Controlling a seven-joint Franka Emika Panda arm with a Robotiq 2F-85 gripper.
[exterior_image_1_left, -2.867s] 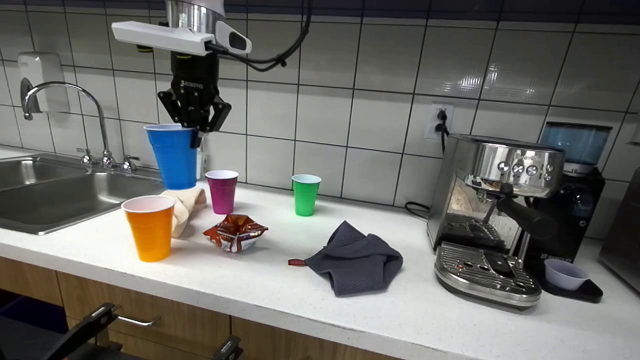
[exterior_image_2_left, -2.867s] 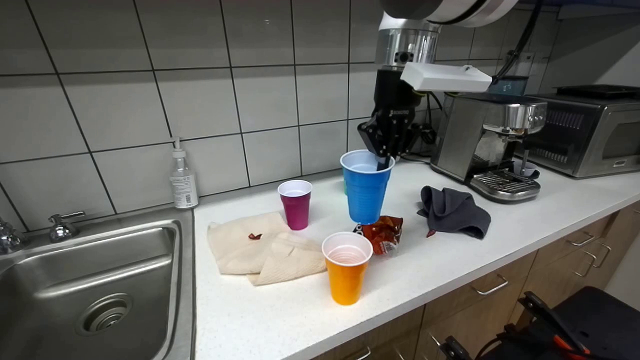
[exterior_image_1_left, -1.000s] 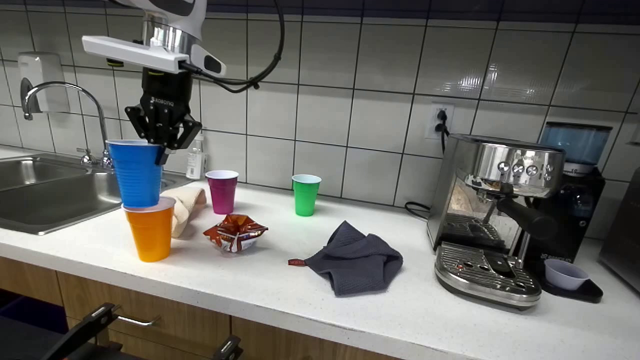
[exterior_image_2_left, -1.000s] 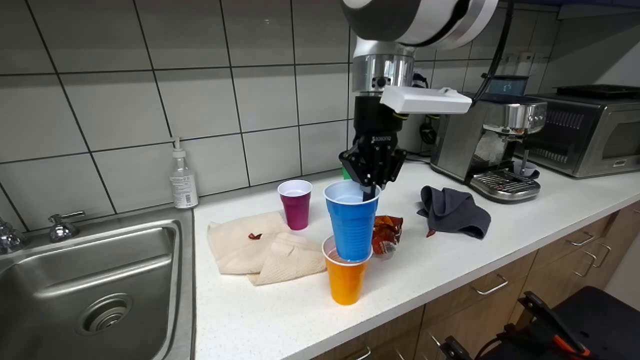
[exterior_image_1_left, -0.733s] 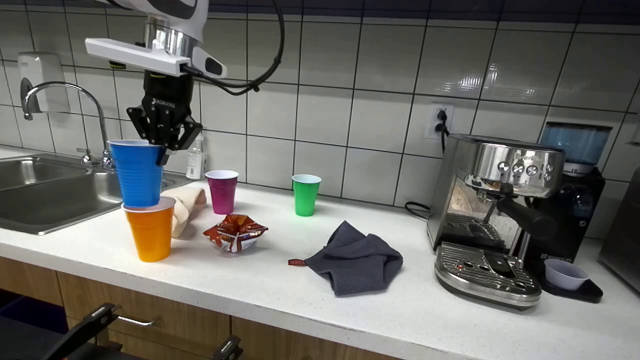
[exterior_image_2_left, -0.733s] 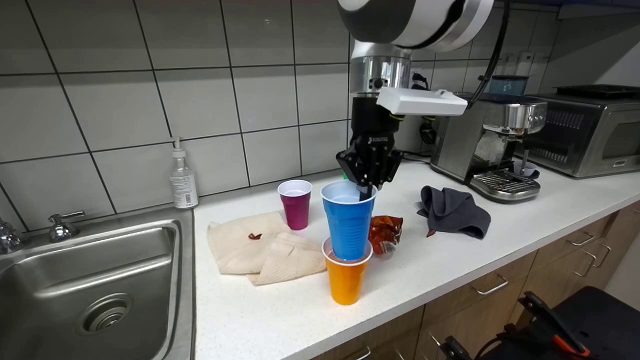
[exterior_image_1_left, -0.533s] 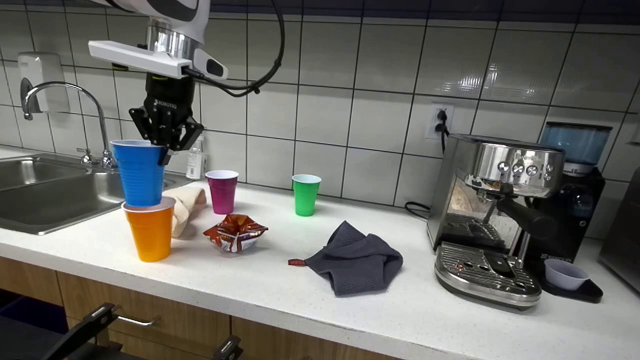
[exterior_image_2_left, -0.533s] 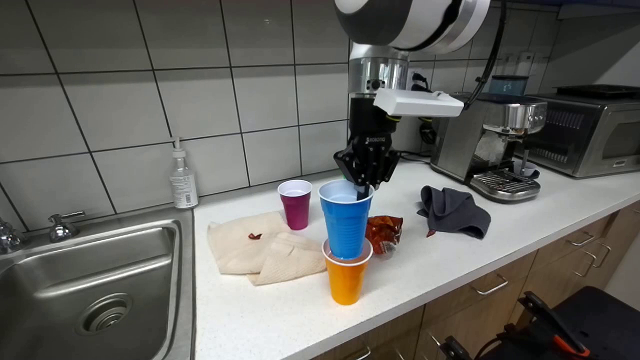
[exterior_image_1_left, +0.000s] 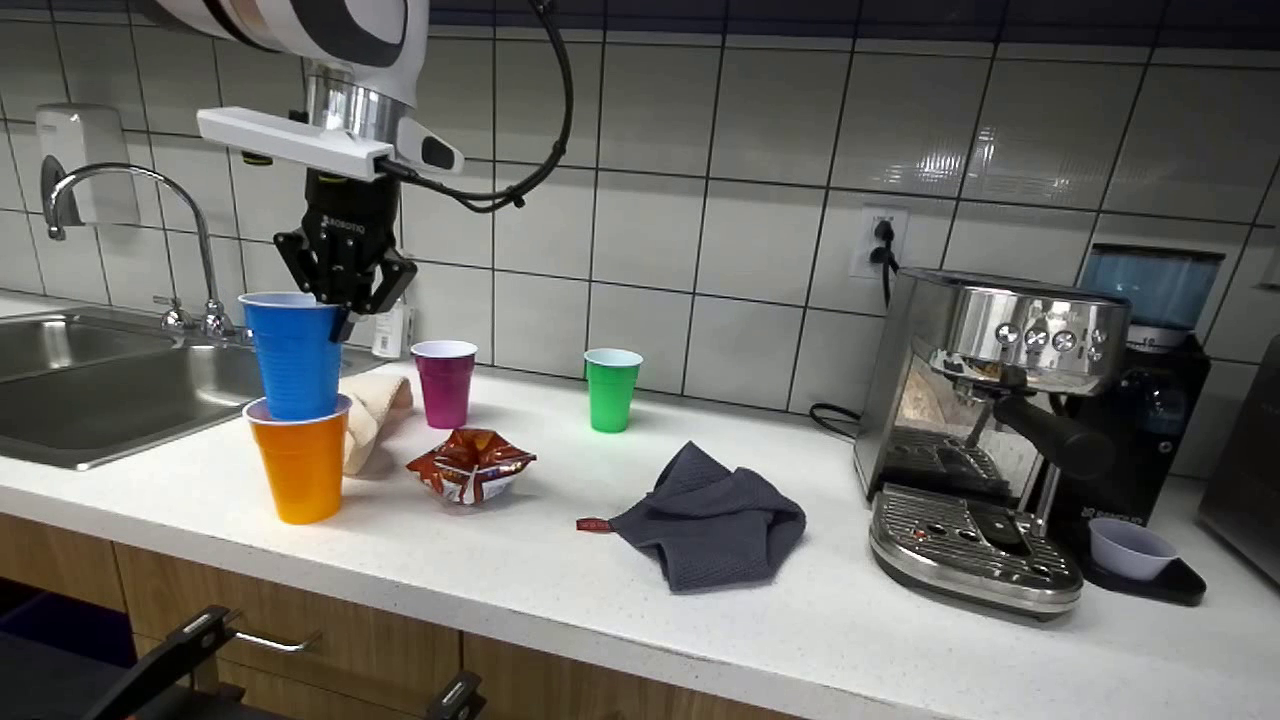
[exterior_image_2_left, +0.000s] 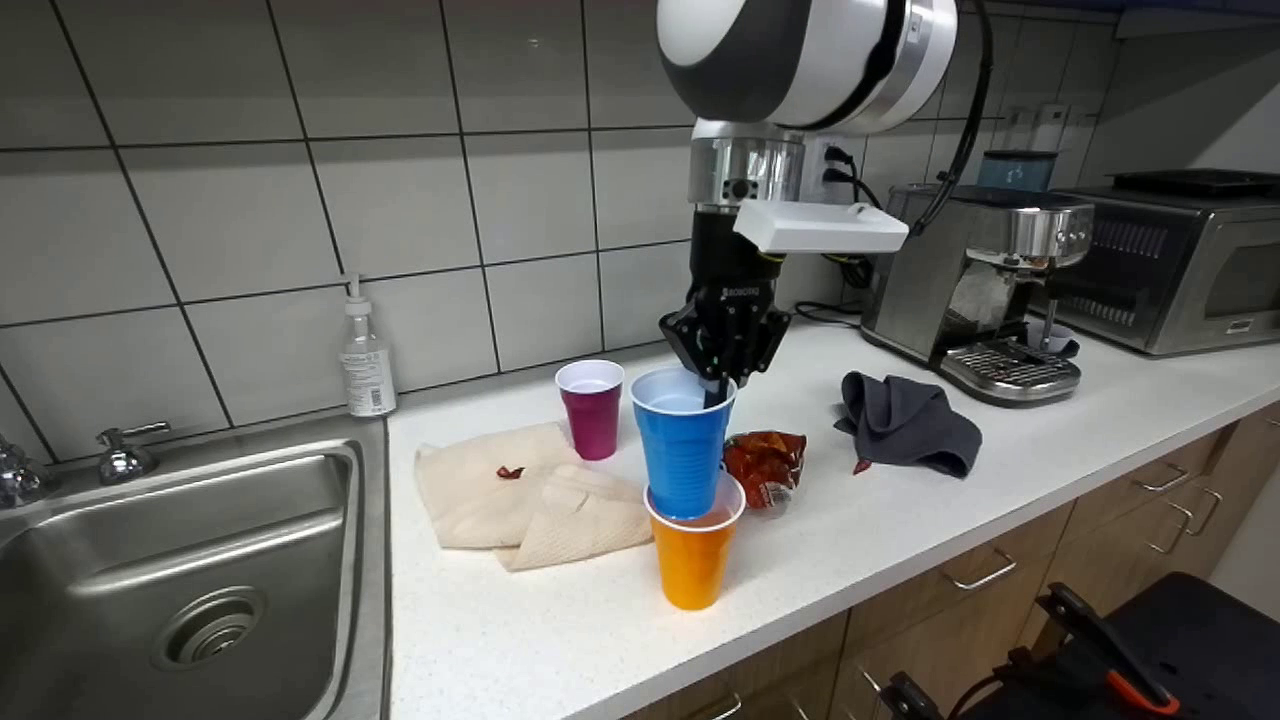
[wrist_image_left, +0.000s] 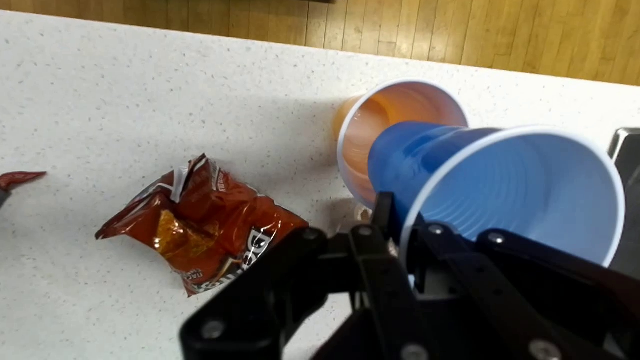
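Observation:
My gripper (wrist_image_left: 403, 216) is shut on the wall of a blue plastic cup (exterior_image_1_left: 297, 365), one finger inside it and one outside. The blue cup also shows in an exterior view (exterior_image_2_left: 685, 460) and the wrist view (wrist_image_left: 530, 185). Its bottom is at the mouth of an orange cup (exterior_image_1_left: 300, 470), which stands upright on the counter and also shows in an exterior view (exterior_image_2_left: 692, 565) and the wrist view (wrist_image_left: 367, 150). I cannot tell how far the blue bottom sits inside. A red snack bag (wrist_image_left: 205, 225) lies beside the orange cup.
A purple cup (exterior_image_2_left: 592, 410) and a green cup (exterior_image_1_left: 612, 390) stand further back. A beige cloth (exterior_image_2_left: 530, 490) lies by the sink (exterior_image_2_left: 370, 560). A dark grey cloth (exterior_image_1_left: 715, 525), a coffee machine (exterior_image_1_left: 990, 420) and a soap bottle (exterior_image_2_left: 367, 365) are also there.
My gripper has carried the blue cup down and across to the orange cup's mouth. In the last second it has shifted slightly sideways, cup still in its fingers.

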